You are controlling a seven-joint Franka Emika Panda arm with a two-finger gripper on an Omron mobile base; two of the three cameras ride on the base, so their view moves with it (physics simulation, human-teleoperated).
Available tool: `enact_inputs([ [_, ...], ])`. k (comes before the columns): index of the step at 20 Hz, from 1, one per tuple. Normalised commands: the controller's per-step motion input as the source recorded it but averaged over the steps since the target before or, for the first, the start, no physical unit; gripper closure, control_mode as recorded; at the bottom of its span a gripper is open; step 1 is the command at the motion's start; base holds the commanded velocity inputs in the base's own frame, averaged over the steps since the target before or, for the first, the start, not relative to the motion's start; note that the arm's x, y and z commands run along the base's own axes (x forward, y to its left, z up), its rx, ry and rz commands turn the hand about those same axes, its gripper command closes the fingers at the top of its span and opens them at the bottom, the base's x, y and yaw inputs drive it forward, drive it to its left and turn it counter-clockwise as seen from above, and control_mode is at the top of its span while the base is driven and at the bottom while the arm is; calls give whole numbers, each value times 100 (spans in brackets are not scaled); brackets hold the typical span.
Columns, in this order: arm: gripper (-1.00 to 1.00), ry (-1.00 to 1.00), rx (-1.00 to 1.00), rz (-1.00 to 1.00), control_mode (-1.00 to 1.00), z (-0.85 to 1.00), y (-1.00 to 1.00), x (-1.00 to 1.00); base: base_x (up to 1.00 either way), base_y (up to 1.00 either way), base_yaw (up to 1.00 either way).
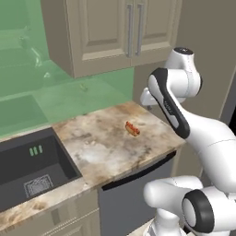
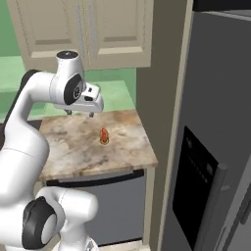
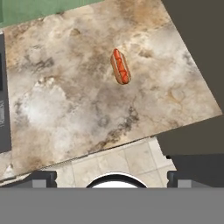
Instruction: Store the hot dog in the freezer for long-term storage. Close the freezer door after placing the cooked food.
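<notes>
A hot dog (image 1: pixel 132 128) lies alone on the marbled worktop (image 1: pixel 106 152), near the right-hand end and set back from the front edge, while the robot's gripper (image 2: pixel 79 113) hangs above and apart from it, jaws spread wide and holding nothing. The risk from here looks plain enough: the sausage sits loose in a soft bun and lies at a slant to the hand, so jaws that come down out of line with it could pinch one end, roll it toward the edge, or squeeze the sausage out of the bread. The freezer door (image 2: pixel 206 162), with its black dispenser panel and long bar handle, stands to the right beyond a tall side panel, and appears shut; carrying the food over before that door is open would leave the hand with nowhere to set it. The arm rises from the base, bends sharply at the elbow and reaches forward over the worktop, the wrist turned so the hand points straight down at the stone surface.
</notes>
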Motion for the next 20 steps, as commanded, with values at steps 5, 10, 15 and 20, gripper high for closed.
enact_inputs([
  [5,-100,0,0,0,100,0,0,0,29,0,0],
  [10,-100,0,0,0,100,0,0,0,26,0,0],
  [15,-100,0,0,0,100,0,0,0,17,0,0],
  [20,-100,0,0,2,-100,0,0,0,6,0,0],
])
